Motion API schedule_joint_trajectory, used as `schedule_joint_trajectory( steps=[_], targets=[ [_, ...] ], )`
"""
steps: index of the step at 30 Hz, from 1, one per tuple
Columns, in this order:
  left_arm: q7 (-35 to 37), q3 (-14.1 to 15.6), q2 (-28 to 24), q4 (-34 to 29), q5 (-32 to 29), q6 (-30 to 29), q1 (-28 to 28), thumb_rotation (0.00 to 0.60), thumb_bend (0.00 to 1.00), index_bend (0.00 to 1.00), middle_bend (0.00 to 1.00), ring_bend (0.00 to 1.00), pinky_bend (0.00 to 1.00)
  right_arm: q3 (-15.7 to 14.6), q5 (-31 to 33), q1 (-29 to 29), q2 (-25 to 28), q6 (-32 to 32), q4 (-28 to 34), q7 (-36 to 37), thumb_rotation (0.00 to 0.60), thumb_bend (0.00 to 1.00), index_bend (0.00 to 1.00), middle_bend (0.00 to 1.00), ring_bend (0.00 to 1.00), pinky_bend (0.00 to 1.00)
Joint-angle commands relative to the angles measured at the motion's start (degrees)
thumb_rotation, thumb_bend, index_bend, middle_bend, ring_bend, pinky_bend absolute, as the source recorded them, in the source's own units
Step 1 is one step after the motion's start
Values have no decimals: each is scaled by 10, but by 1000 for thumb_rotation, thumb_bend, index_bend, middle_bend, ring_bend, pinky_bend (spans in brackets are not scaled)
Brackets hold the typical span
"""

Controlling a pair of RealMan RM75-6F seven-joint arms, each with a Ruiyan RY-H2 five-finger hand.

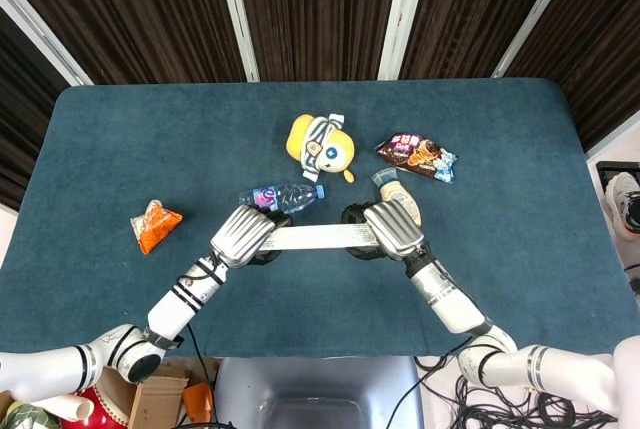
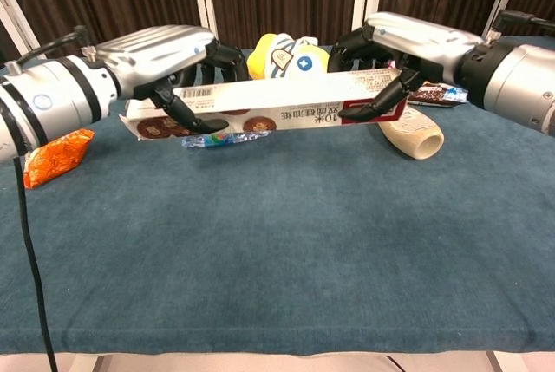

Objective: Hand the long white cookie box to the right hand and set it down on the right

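The long white cookie box (image 1: pixel 312 238) (image 2: pixel 277 105) hangs level above the blue table, around the middle. My left hand (image 1: pixel 243 233) (image 2: pixel 165 51) grips its left end, fingers wrapped around it. My right hand (image 1: pixel 390 228) (image 2: pixel 401 38) grips the box's right end, by the red label, with the fingers behind the box and the thumb on its front. Both hands hold the box at once.
Behind the box lie a water bottle (image 1: pixel 280 195), a yellow plush toy (image 1: pixel 320 143) and a dark snack bag (image 1: pixel 415 155). A cream bottle (image 2: pixel 411 135) lies under the right hand. An orange packet (image 1: pixel 155 224) sits at left. The blue table (image 1: pixel 520 209) stretches on to the right.
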State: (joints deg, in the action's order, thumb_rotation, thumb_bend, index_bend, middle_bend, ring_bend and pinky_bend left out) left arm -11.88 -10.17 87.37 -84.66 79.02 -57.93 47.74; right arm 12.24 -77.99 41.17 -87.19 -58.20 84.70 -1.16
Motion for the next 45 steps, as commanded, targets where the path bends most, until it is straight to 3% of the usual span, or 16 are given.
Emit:
schedule_joint_trajectory(
  steps=[1,3,6,9,11,14,20,25,31,33,35,36,37,38,40,45],
  targets=[
    [2,-2,-14,-14,-9,2,-4,600,194,296,312,267,423,-2,-16,-6,-6,-21,-10,10,600,301,780,713,616,723],
    [1,-3,-25,-26,-18,9,-4,600,175,171,172,136,318,-2,-24,-9,-7,-32,-16,20,600,302,787,719,622,729],
    [0,-3,-40,-39,-20,13,-5,543,153,79,69,41,231,-4,-34,-13,-5,-46,-23,36,600,302,792,722,626,733],
    [-5,-2,-52,-52,-13,4,-9,435,148,60,40,20,209,-7,-44,-21,-1,-61,-29,54,600,302,795,723,627,735],
    [-12,2,-65,-60,-10,0,-13,411,147,56,34,15,203,-11,-53,-27,4,-72,-31,65,600,302,794,723,627,735],
    [-36,8,-102,-86,-16,-12,-29,408,146,47,33,14,200,-31,-83,-48,19,-107,-35,82,600,302,794,723,627,735],
    [-71,38,-189,-99,-31,-74,-99,427,144,39,39,17,200,-102,-155,-124,53,-211,-86,155,600,302,785,723,627,735],
    [-9,63,-210,-34,-48,-108,-164,485,148,38,44,19,199,-150,-172,-191,40,-270,-211,224,600,302,758,723,622,735],
    [113,84,-193,49,-36,-108,-208,533,169,38,47,21,199,-170,-142,-224,-14,-220,-369,326,600,302,640,712,560,725],
    [134,89,-186,68,-24,-108,-214,543,169,38,47,21,199,-180,-144,-223,-27,-194,-408,349,600,302,522,637,497,683],
    [139,90,-182,78,-14,-112,-216,552,169,38,47,21,200,-188,-147,-220,-30,-167,-425,367,600,302,270,456,352,575],
    [140,89,-180,81,-8,-116,-218,557,169,38,46,21,199,-191,-146,-217,-28,-148,-428,372,600,292,123,321,237,487],
    [141,89,-179,82,-4,-118,-219,556,169,38,46,21,199,-191,-144,-214,-25,-138,-428,371,600,268,41,213,145,416],
    [141,89,-179,82,0,-120,-219,558,169,38,46,21,199,-190,-141,-213,-23,-131,-426,366,600,226,0,105,61,341],
    [139,89,-179,80,8,-124,-222,555,168,38,47,21,199,-183,-134,-214,-17,-125,-417,347,600,135,0,8,1,234],
    [135,92,-185,62,21,-140,-235,563,172,38,47,21,199,-174,-129,-228,22,-152,-356,306,600,78,0,0,0,155]
  ],
)
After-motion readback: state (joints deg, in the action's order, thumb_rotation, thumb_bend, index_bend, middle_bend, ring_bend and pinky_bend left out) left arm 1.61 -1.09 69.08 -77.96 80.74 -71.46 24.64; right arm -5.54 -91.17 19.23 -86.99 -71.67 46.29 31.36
